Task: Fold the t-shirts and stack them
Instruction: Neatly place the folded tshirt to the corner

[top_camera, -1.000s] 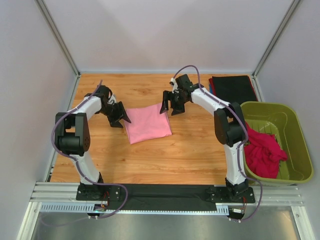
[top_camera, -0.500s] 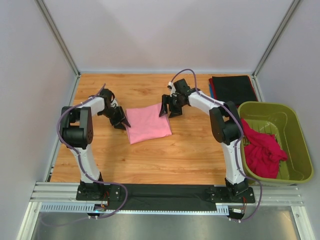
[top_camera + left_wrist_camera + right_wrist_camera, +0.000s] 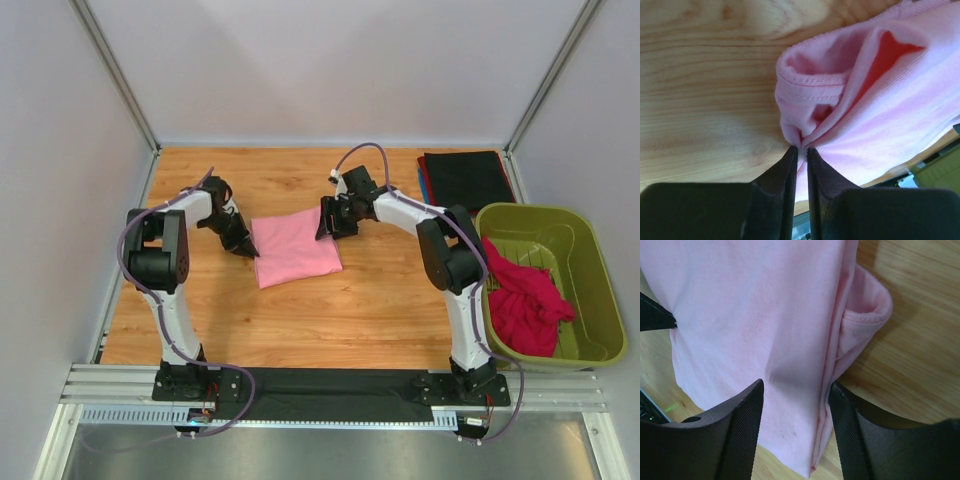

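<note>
We see a tabletop [image 3: 300, 320] of light wood, and directly on it a pink t-shirt [image 3: 295, 250] folded into a rough rectangle. It lies flat between the two tools, the left tool [image 3: 251, 251] pinched onto one edge and the right tool [image 3: 323, 228] with its fingers spread over the opposite edge. Beyond the right tool and well apart from it, a stack of folded shirts [image 3: 468, 178] rests on the wood, black on top with blue and red edges showing beneath. An olive-green tub [image 3: 545, 245] stands on that tool's outer side, though we cannot tell whether it sits on the tabletop.
</note>
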{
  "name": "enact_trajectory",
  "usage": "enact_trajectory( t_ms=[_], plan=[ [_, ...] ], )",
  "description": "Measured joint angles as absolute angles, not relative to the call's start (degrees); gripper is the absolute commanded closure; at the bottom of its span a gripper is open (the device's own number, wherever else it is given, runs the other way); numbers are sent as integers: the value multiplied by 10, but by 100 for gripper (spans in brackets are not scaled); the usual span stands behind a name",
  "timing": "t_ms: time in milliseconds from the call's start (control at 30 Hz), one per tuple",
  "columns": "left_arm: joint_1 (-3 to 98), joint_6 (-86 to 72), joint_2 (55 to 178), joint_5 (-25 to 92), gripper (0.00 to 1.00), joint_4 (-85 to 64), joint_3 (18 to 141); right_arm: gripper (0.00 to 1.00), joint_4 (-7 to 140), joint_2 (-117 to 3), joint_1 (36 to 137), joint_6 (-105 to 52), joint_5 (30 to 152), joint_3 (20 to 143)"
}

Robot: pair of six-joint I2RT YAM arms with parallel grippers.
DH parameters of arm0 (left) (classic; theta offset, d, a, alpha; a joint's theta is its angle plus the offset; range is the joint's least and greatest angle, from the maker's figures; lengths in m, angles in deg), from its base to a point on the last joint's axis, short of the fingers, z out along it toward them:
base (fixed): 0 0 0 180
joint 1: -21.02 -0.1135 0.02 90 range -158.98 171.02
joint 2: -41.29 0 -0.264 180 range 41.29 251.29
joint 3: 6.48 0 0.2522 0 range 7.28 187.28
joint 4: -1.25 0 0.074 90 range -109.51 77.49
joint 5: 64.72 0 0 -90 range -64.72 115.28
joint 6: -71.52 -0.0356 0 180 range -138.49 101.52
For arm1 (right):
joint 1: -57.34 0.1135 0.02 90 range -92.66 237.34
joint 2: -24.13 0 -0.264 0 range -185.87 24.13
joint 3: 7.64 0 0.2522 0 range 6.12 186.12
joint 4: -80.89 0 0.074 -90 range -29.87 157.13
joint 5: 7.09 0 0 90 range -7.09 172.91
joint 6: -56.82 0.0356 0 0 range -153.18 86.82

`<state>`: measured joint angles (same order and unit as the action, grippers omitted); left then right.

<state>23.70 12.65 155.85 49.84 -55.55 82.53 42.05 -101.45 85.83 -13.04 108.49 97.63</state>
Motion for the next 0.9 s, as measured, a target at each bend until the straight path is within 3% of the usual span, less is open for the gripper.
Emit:
enact_trajectory(
  t_ms=[267,367,400,433,533,567,600,900],
  plan=[
    [244,125,1569,484,81,-580,846,55,423,-1015,872,-124,1069,977],
    [245,125,1569,483,81,-580,846,75,421,-1016,881,-124,1050,977],
    [245,125,1569,483,81,-581,846,96,417,-1016,882,-125,1043,976],
    [245,125,1569,483,81,-581,846,100,413,-1016,882,-127,1036,976],
    [245,132,1569,485,76,-583,848,100,408,-1014,883,-129,1026,974],
    [246,138,1569,485,59,-586,851,100,404,-1013,882,-132,1020,974],
    [247,142,1569,484,54,-588,856,100,396,-1011,882,-136,1012,976],
    [259,197,1547,472,50,-628,1009,100,226,-1010,831,-200,893,1088]
  ],
)
